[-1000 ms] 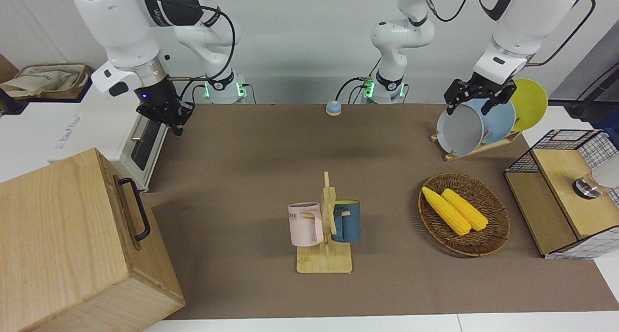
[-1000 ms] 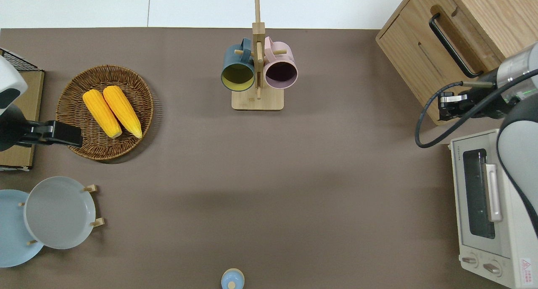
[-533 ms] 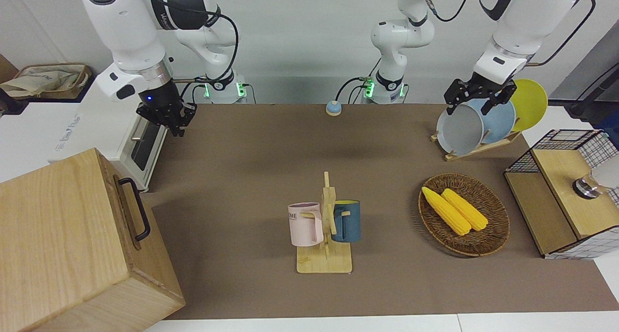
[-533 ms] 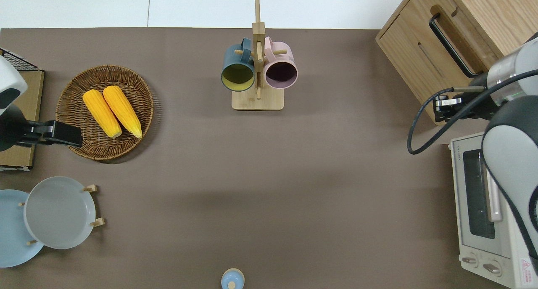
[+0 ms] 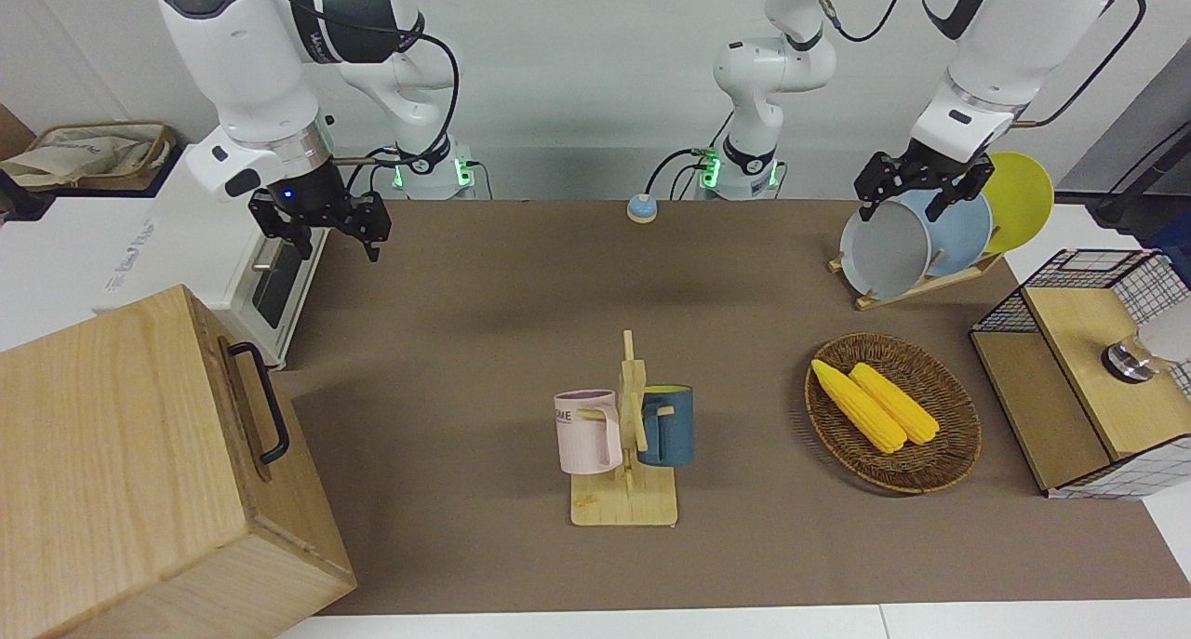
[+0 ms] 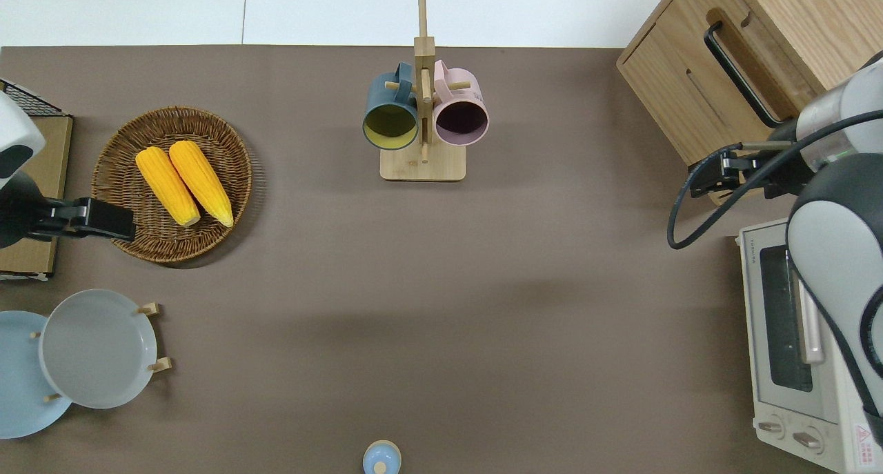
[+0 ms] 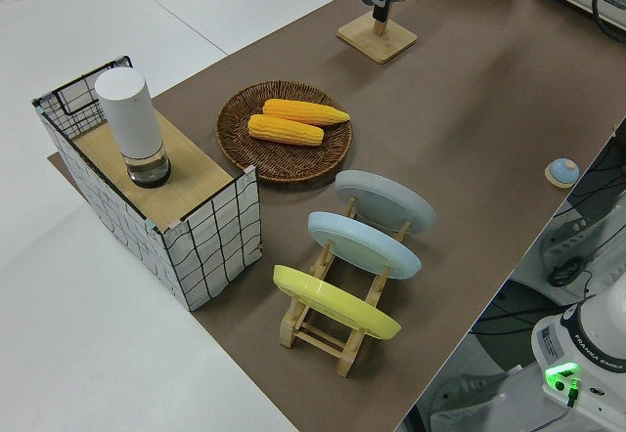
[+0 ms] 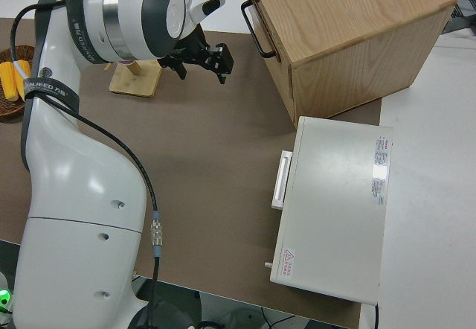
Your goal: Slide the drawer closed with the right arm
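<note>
The drawer (image 5: 244,406) sits in the large light-wood cabinet (image 5: 112,472) at the right arm's end of the table, farther from the robots than the toaster oven. Its front lies close against the cabinet face and carries a black bar handle (image 6: 741,74), which also shows in the right side view (image 8: 256,27). My right gripper (image 5: 326,234) is open and empty. In the overhead view it (image 6: 714,176) hangs over the table by the cabinet's nearer corner, apart from the handle. The right side view shows its fingers spread (image 8: 201,65). My left arm is parked, its gripper (image 5: 916,197) open.
A white toaster oven (image 6: 793,343) stands beside the cabinet, nearer to the robots. A wooden rack with two mugs (image 5: 625,434) is mid-table. A basket of corn (image 5: 891,411), a plate rack (image 5: 916,239) and a wire-mesh cabinet (image 5: 1089,369) are toward the left arm's end.
My right gripper has stayed in place. Its fingers now show spread apart. The drawer and left arm have not moved.
</note>
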`<act>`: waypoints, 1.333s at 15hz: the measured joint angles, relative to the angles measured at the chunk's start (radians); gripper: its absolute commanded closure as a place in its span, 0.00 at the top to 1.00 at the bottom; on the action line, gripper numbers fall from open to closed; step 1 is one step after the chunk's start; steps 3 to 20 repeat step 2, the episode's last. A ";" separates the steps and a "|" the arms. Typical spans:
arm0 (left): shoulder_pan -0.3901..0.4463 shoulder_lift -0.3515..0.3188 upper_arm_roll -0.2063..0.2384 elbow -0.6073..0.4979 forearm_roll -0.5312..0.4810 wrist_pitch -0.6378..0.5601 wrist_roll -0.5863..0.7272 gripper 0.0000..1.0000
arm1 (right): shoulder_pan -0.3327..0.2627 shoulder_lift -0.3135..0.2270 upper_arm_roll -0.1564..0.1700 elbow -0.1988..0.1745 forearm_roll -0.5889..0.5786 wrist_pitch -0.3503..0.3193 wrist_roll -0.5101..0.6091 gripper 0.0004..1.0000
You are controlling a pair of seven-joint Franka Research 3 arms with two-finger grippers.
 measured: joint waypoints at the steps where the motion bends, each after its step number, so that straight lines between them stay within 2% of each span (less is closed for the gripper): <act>1: 0.000 0.000 0.000 0.000 0.000 0.000 0.000 0.99 | -0.003 0.001 -0.001 0.000 -0.001 0.000 -0.009 0.99; 20: 0.000 0.000 0.000 0.000 0.000 0.000 0.000 0.99 | -0.005 0.002 -0.002 0.000 -0.001 0.000 -0.018 0.99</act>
